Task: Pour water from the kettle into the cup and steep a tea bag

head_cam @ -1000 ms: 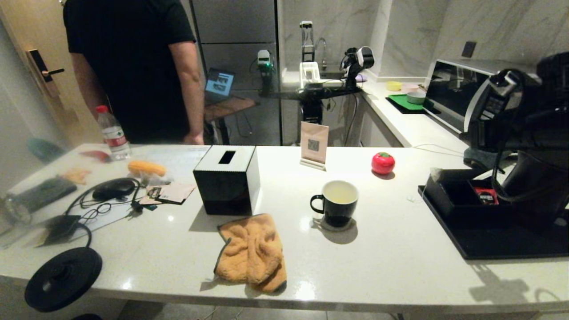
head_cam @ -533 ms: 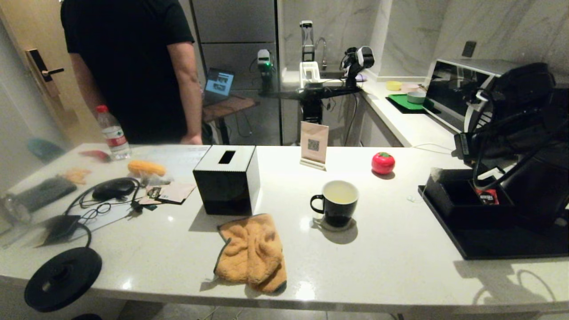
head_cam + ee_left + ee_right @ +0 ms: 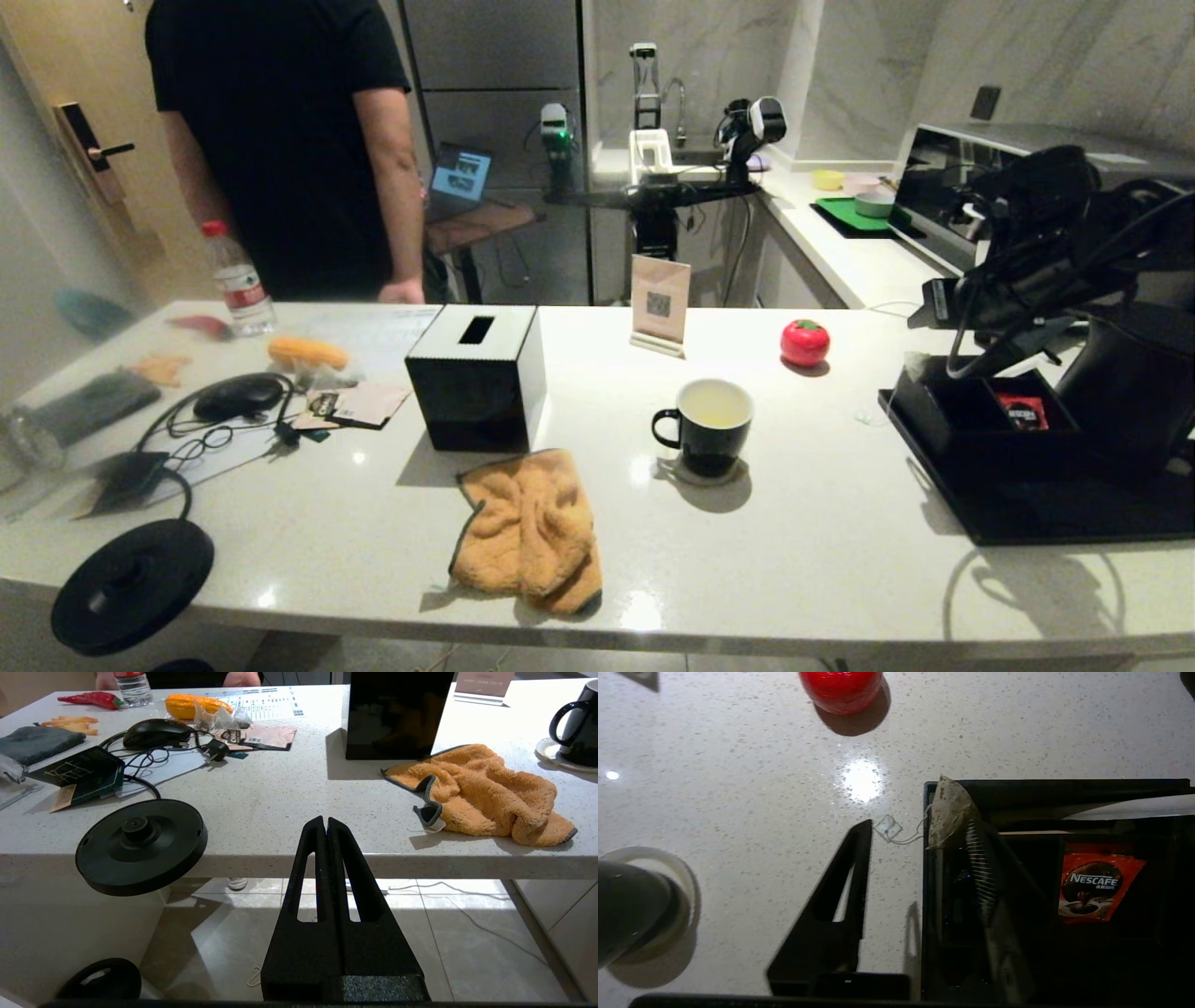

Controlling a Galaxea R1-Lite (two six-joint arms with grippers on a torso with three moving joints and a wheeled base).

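The black cup (image 3: 714, 425) stands on a coaster mid-counter, holding pale yellowish water (image 3: 714, 403). At the far right the black kettle (image 3: 1134, 383) sits on a black tray (image 3: 1027, 513), partly hidden by my right arm. The grey-beige tea bag (image 3: 948, 811) is draped over the far-left corner of the tray's box, its string and tag (image 3: 888, 827) lying on the counter. My right gripper (image 3: 920, 830) hangs open just above that corner, one finger over the counter and one over the box, holding nothing. My left gripper (image 3: 326, 821) is shut and empty in front of the counter's front edge.
A black tissue box (image 3: 476, 373) and an orange cloth (image 3: 527, 527) lie left of the cup. A red ball (image 3: 804, 342) and a card stand (image 3: 659, 303) sit behind it. A red sachet (image 3: 1020, 411) lies in the tray's box. The kettle's base disc (image 3: 131, 583) overhangs the front left edge. A person (image 3: 280, 140) stands behind.
My right arm has swung left and lower over the tray's box, and its jaws have opened. The left arm, the cup and the tea bag have not moved.
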